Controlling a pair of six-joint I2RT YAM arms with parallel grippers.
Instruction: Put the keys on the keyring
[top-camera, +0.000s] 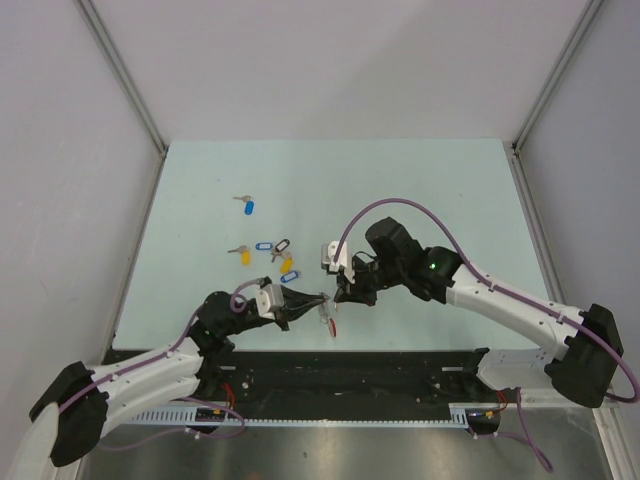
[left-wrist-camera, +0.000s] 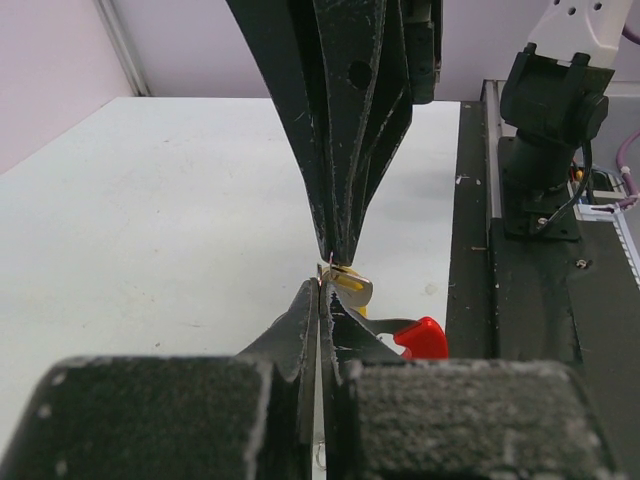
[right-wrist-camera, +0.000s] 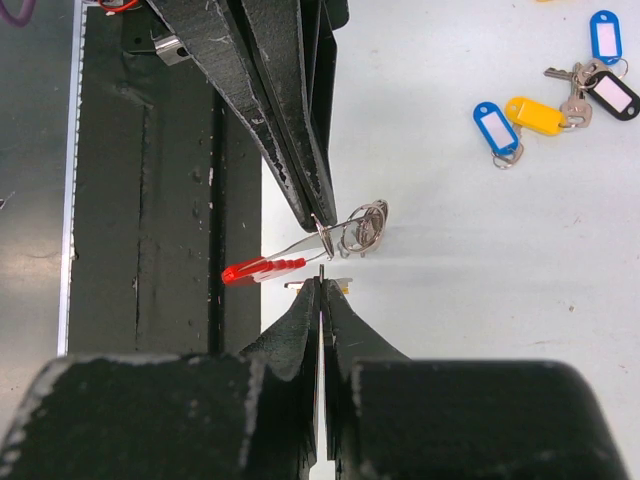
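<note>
Top external view: two arms meeting tip to tip over the near part of the pale surface (top-camera: 420, 190).
Left arm (top-camera: 150, 375): in from the lower left, wrist pointing right.
Right arm (top-camera: 500, 300): in from the lower right, wrist pointing left.
Left jaws: clenched on the keyring (top-camera: 328, 320), pinching the thin metal strip between its two ends.
Right jaws: pressed together to a hairline slit, tips just beside the left jaws' tips. Sliver of metal at the tips, too small to tell whether gripped.
Keyring: at the meeting point of the jaws, by the near edge of the surface.
Keyring, right wrist view: red arc (right-wrist-camera: 262, 268) toward the arm bases, metal rings (right-wrist-camera: 366, 224) toward the far side. Lifted.
Keys (top-camera: 288, 264): one with a yellow tag at the right jaws' tips, the rest loose on the surface beyond the jaws, apart from the keyring.
Farthest key (top-camera: 249, 207): blue tag, alone, well apart from the rest.
Leftmost key (top-camera: 245, 256): yellow tag, near the cluster.
Cluster: blue tag (top-camera: 263, 245) and dark tag (top-camera: 282, 245) side by side, then a yellow tag and another blue tag (top-camera: 290, 276) nearer the jaws.
</note>
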